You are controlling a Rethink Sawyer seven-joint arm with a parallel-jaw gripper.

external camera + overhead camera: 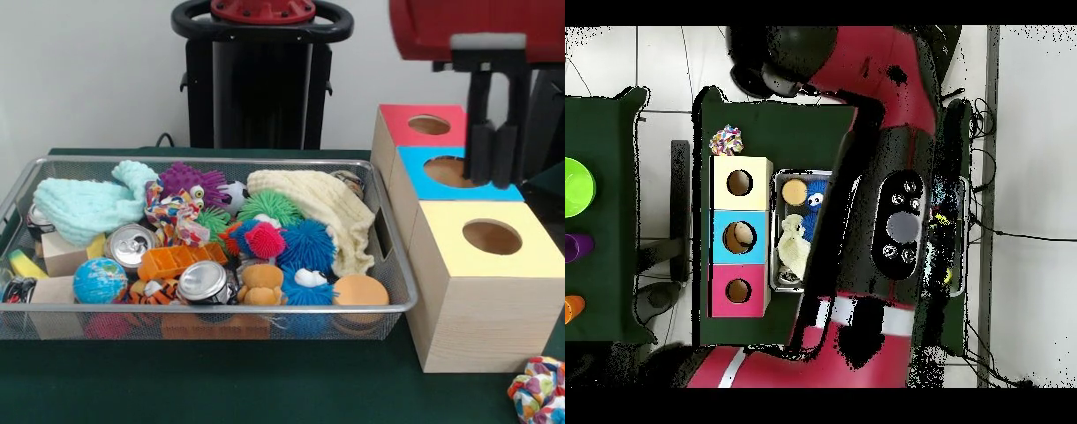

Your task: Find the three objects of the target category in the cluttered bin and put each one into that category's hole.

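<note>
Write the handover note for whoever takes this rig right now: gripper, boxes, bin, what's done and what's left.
Gripper: fingers close together, nothing visible between them, hanging in front of the boxes.
Boxes: the red box, blue box and yellow box stand in a row beside the wire bin.
Blue box's hole shows something tan inside in the overhead view; what it is cannot be told.
Bin remains full of clutter: cans, spiky balls, cloths.
A knotted rope toy lies on the table outside the bin.
Left: how many targets remain cannot be told.

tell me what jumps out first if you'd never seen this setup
The wire bin crammed with bright toys, spiky balls and cans fills the front view's left. Right of it stands a row of wooden boxes with red, blue and yellow holed tops, the gripper hanging in front of them.
</note>
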